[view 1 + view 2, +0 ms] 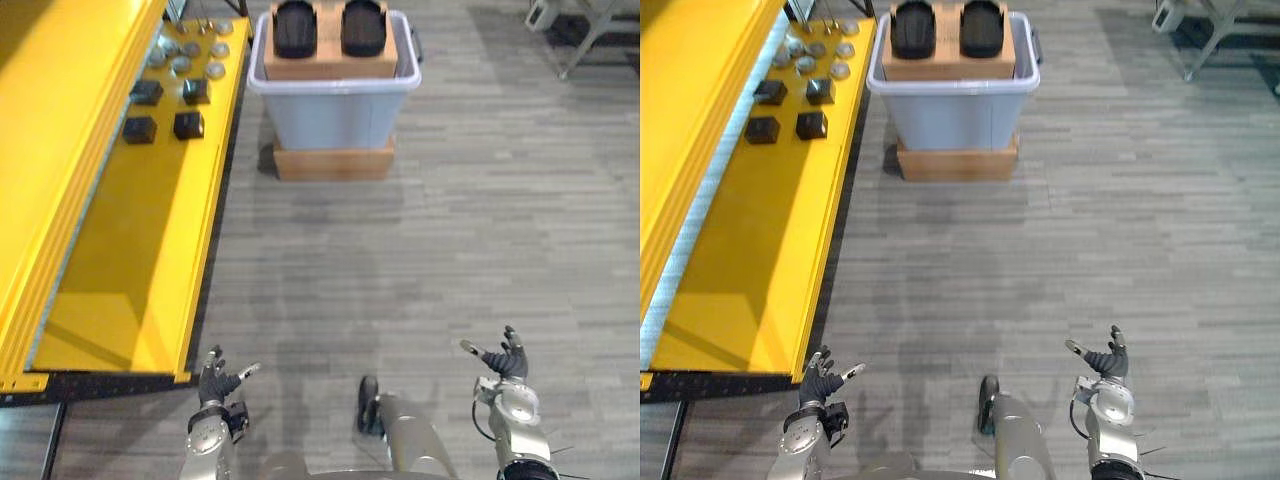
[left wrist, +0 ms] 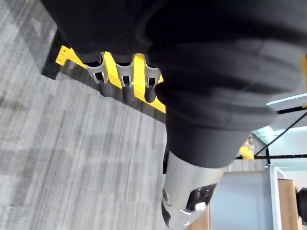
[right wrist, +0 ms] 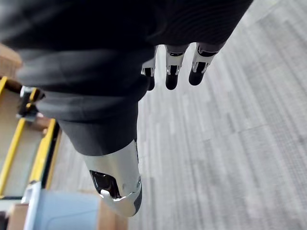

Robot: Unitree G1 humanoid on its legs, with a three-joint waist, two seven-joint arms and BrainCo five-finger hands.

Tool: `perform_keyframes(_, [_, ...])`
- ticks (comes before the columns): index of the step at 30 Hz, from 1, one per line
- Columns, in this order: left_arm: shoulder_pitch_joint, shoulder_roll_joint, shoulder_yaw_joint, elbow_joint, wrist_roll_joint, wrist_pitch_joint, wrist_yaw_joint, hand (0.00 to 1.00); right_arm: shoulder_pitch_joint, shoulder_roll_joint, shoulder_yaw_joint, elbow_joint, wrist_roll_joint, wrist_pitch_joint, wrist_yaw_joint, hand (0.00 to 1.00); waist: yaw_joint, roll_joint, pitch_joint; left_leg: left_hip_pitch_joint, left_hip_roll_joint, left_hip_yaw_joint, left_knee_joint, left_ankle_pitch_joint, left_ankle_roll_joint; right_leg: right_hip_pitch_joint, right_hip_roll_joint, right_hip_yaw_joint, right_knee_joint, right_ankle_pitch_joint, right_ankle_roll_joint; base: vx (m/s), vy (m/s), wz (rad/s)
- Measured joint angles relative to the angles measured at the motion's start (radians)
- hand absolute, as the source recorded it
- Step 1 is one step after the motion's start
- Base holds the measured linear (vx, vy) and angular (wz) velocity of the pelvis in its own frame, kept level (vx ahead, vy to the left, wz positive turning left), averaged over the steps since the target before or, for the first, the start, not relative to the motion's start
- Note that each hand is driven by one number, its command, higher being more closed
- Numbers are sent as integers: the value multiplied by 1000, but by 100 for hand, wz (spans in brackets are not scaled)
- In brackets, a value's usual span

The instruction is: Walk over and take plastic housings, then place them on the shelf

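While both arms hang low at the near edge of the eye views, the left hand (image 1: pixel 213 382) and the right hand (image 1: pixel 505 362) are raised palm-inward over the floor (image 1: pixel 420 260), fingers spread and relaxed, thumbs pointing toward each other. Both are released and hold nothing. The left hand sits just beside the near corner of the yellow shelf (image 1: pixel 130 250); the right is well apart from it, over bare floor.

The two black housings (image 1: pixel 295 28) lie side by side on a carton (image 1: pixel 330 62) that rests inside a grey bin (image 1: pixel 335 115), far ahead of the hands. The bin stands on a flat box (image 1: pixel 334 162) just beside the shelf's far end. On that end of the shelf lie black blocks (image 1: pixel 188 124) and, beyond them, silver discs (image 1: pixel 190 50). A grey frame (image 1: pixel 590 30) stands at the far right.

The left wrist view adds the left fingers (image 2: pixel 125 84) straight in a row against the shelf's yellow edge, the thumb (image 2: pixel 184 201) apart from them, and a corner of the bin past it. The right wrist view adds the right fingers (image 3: pixel 172 72) equally straight over the floor, with the shelf's edge and the bin off to one side.
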Motion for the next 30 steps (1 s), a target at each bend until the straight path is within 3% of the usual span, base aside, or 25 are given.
perform_keyframes(2, [27, -14, 2, -6, 0, 0, -6, 0, -5, 2, 15, 2, 2, 2, 3, 0, 29, -3, 2, -121, -28, 39, -53, -25, -6, 107, 3, 34, -89, -2, -3, 496, -44, -38])
perform_keyframes(4, [49, -20, 2, -28, 0, 1, -18, 0, -1, -1, 13, 2, 2, 3, 3, 0, 49, -16, 8, -191, -67, 75, -244, -29, -13, 185, -8, 56, -155, -8, 3, 492, 34, -30])
perform_keyframes(5, [64, -23, 2, -42, 0, 1, -19, 0, -1, -2, 9, 1, 3, 2, 2, 0, 51, -15, 7, -214, -103, 92, -430, -17, -18, 226, -24, 67, -182, -23, 18, 507, 102, -22])
perform_keyframes(6, [69, -27, 2, -42, 0, 2, -20, 0, 1, -4, 5, 1, 3, 2, 1, 0, 53, -28, 10, -231, -135, 107, -619, 42, -36, 266, -41, 67, -204, -46, 40, 527, 118, -18])
perform_keyframes(8, [75, -39, -2, -52, 0, 2, -19, 0, 12, -4, 2, 1, 3, 2, -2, 0, 62, -25, 2, -243, -157, 123, -797, 155, -30, 314, -58, 71, -218, -94, 82, 663, 181, -21])
perform_keyframes(9, [79, -46, -5, -64, 0, 3, -20, 0, 35, 2, -14, 4, 2, 5, 0, 0, 80, -33, -22, -245, -177, 129, -763, 238, 37, 345, -86, 79, -217, -128, 113, 774, 228, -26])
perform_keyframes(10, [76, -52, -4, -71, 0, 4, -19, 0, 51, 9, -18, 5, 2, 7, 0, 0, 92, -50, -30, -249, -190, 138, -721, 238, 85, 354, -108, 79, -192, -139, 134, 823, 240, -19])
perform_keyframes(11, [68, -52, -5, -82, 1, 4, -19, 0, 58, 21, -19, 3, 2, 8, 0, 0, 98, -70, -34, -246, -198, 155, -681, 200, 109, 349, -131, 74, -140, -143, 142, 727, 193, -5])
perform_keyframes(13, [63, -48, -12, -99, 1, 5, -18, 0, 64, 42, -25, 4, 2, 9, 1, 0, 100, -82, -41, -209, -203, 157, -624, 113, 122, 307, -150, 67, 50, -125, 173, 614, 169, -6])
perform_keyframes(14, [63, -40, -20, -104, 1, 8, -18, 0, 68, 47, -25, 5, 2, 9, 2, 0, 96, -82, -41, -146, -207, 155, -615, 69, 127, 250, -170, 74, 246, -91, 225, 604, 186, -16])
perform_keyframes(15, [62, -34, -20, -112, 1, 9, -17, 0, 68, 54, -25, 4, 2, 8, 3, 0, 96, -80, -42, -81, -208, 151, -618, 34, 130, 187, -189, 94, 465, -78, 253, 710, 217, -23])
perform_keyframes(16, [62, -28, -21, -113, 1, 9, -16, 0, 68, 60, -23, 4, 2, 8, 3, 0, 98, -80, -42, -44, -208, 151, -625, 18, 124, 151, -195, 94, 568, -76, 258, 529, 151, -26])
perform_keyframes(17, [58, -20, -25, -113, 1, 10, -16, 0, 71, 71, -21, 2, 1, 7, 6, 0, 93, -78, -41, 32, -210, 149, -650, -10, 121, 76, -197, 89, 734, -81, 249, 478, 121, -9])
perform_keyframes(19, [47, -17, -25, -113, 1, 11, -16, 0, 84, 79, -18, 1, 1, 8, 16, 0, 69, -78, -43, 128, -220, 119, -703, -35, 116, -23, -205, 55, 831, -109, 200, 391, 79, 24])
perform_keyframes(21, [34, -17, -27, -113, 1, 11, -16, 0, 110, 82, -12, -29, 1, 9, 21, 0, 48, -76, -45, 214, -222, 94, -750, -62, 105, -136, -211, -13, 762, -144, 172, 402, 9, 35])
perform_keyframes(24, [23, -13, -41, -107, 1, 13, -16, 0, 137, 88, -13, -37, 2, 9, 20, 0, 40, -81, -56, 282, -220, 69, -781, -100, 70, -232, -202, -56, 463, -137, 176, 419, -52, 25])
perform_keyframes(25, [17, -8, -39, -97, 3, 14, -15, 0, 143, 88, -16, -31, 2, 10, 19, 0, 42, -88, -62, 306, -217, 57, -793, -115, 50, -247, -185, -35, 297, -93, 177, 316, -84, 35])
perform_keyframes(27, [10, -9, -37, -36, 17, 15, -13, 0, 142, 79, -28, 14, 2, 11, 16, 0, 18, -65, -90, 372, -182, 4, -841, -130, 18, -223, -130, -1, 148, 104, 131, 535, -152, 60])
perform_keyframes(28, [13, -9, -36, -11, 20, 16, -12, 0, 139, 74, -31, 28, 2, 14, 16, 0, 17, -58, -111, 388, -160, -19, -856, -129, 3, -207, -109, -11, 145, 126, 89, 730, -215, 47])
perform_keyframes(30, [19, -28, -38, 0, 21, 19, -7, 0, 126, 72, -29, 27, 3, 15, 15, 0, 20, -44, -113, 384, -151, -37, -807, -67, -52, -191, -115, -33, 197, 87, 55, 618, -211, 29])
